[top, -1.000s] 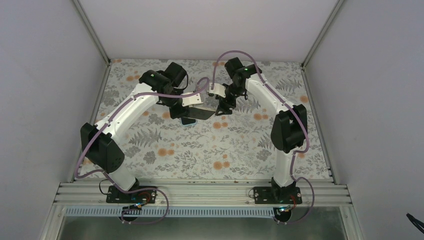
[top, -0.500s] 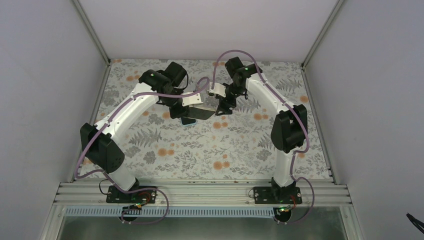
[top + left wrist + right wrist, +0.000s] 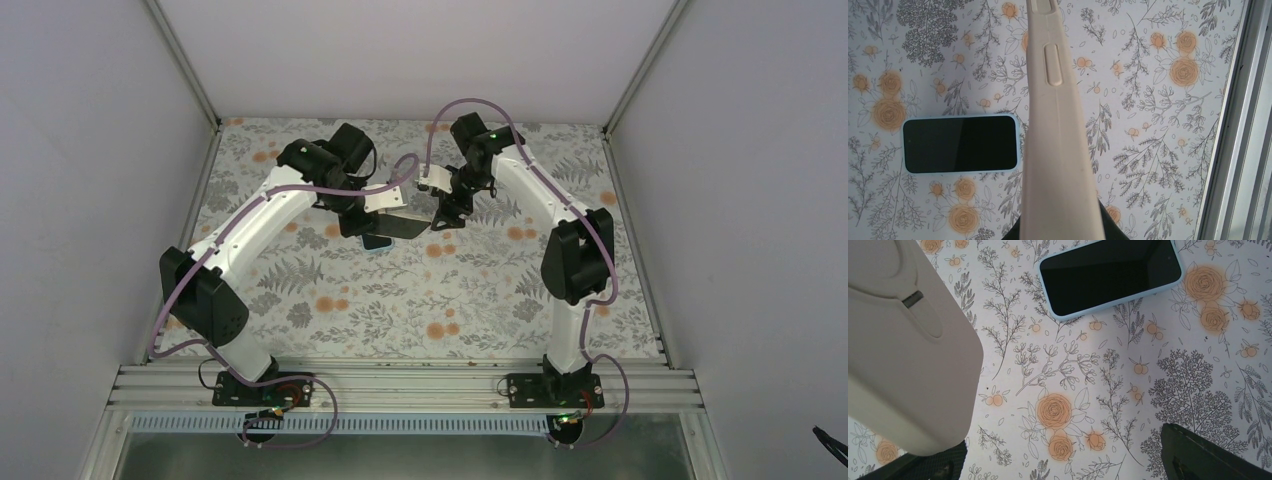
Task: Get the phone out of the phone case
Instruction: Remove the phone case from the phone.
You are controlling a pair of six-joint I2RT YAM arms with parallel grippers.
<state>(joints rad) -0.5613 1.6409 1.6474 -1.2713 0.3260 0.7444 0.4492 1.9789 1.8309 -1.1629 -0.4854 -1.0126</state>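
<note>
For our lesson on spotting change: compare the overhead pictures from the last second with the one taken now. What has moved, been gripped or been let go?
Nothing visibly changed. The left gripper still holds the beige phone case, the right gripper stays open beside the case's end, and the phone still lies screen up on the table.
</note>
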